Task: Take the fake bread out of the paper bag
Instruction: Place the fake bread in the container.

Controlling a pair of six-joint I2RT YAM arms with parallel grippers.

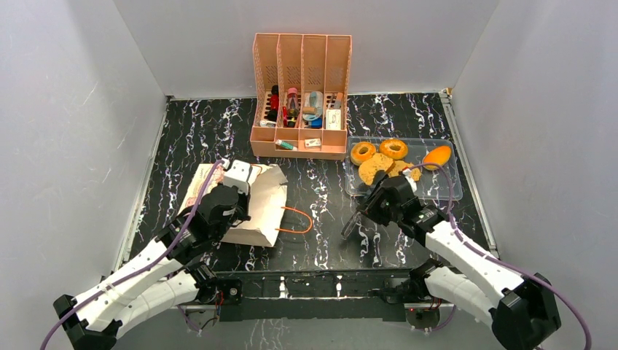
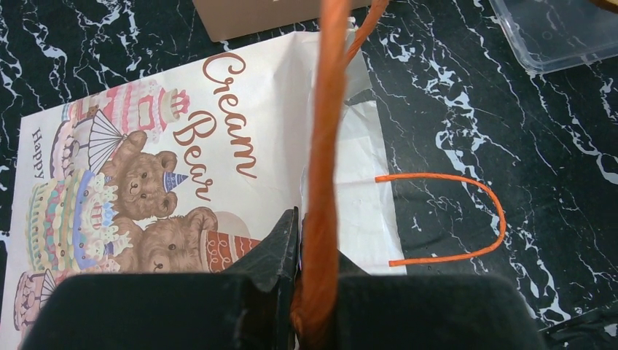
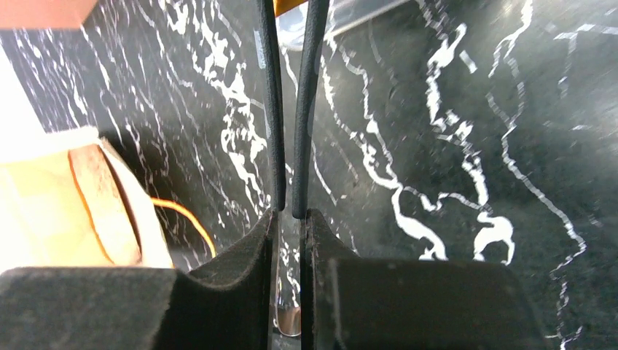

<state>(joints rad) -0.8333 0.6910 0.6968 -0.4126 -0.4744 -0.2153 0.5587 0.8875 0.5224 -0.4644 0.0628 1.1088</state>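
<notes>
The paper bag [image 1: 262,208] lies flat on the left of the table, its bear print [image 2: 138,197] facing up. My left gripper [image 1: 237,191] hangs over it, shut on one orange cord handle [image 2: 324,146]. The other handle [image 2: 466,219] loops out on the table. Fake bread lies in a clear tray [image 1: 437,186] at the back right: two rings [image 1: 362,153], toast [image 1: 377,169] and an orange bun [image 1: 437,156]. A brown piece of bread shows inside the bag. My right gripper [image 1: 364,215] stands between bag and tray, shut on thin black tongs [image 3: 275,109].
A peach desk organizer [image 1: 300,95] with small items stands at the back centre. Grey walls close in the black marble table on three sides. A corner of the tray [image 2: 554,36] lies right of the bag.
</notes>
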